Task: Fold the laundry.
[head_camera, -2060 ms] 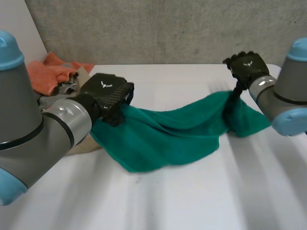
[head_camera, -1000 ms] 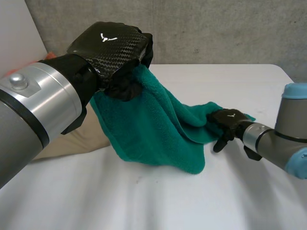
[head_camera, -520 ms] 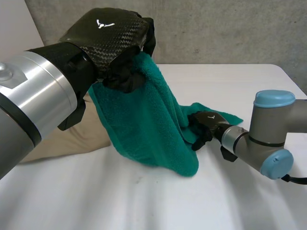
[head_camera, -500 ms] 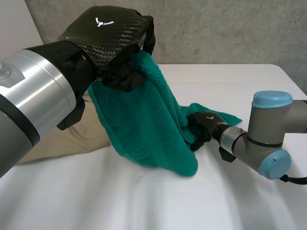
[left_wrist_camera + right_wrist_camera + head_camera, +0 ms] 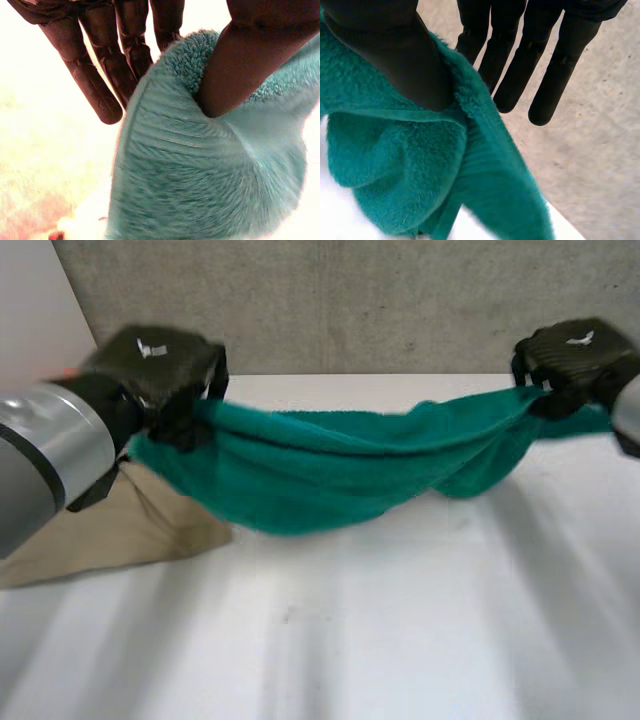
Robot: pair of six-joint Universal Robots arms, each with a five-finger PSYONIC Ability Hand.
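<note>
The teal-green terry towel (image 5: 330, 470) hangs stretched in a sagging band between the two hands, above the far half of the white table (image 5: 400, 640). Its middle droops lowest, in loose bunched folds; whether the lowest fold touches the table cannot be told. The left robot hand (image 5: 160, 370) grips the towel's left end. In the left wrist view the thumb of this hand (image 5: 250, 60) presses into the towel (image 5: 200, 185) at its hemmed edge, pinching it against the straight fingers (image 5: 100, 80) behind. The right robot hand (image 5: 575, 350) grips the right end, raised near the table's far right corner. In the right wrist view its thumb (image 5: 395, 55) clamps the towel (image 5: 395, 150) edge against the fingers (image 5: 520, 70), with a bunched lobe of towel hanging under the thumb. A beige cloth (image 5: 110, 530) lies flat on the table below the left robot hand and the towel's left end. A grey concrete wall (image 5: 400, 300) stands behind the table.
</note>
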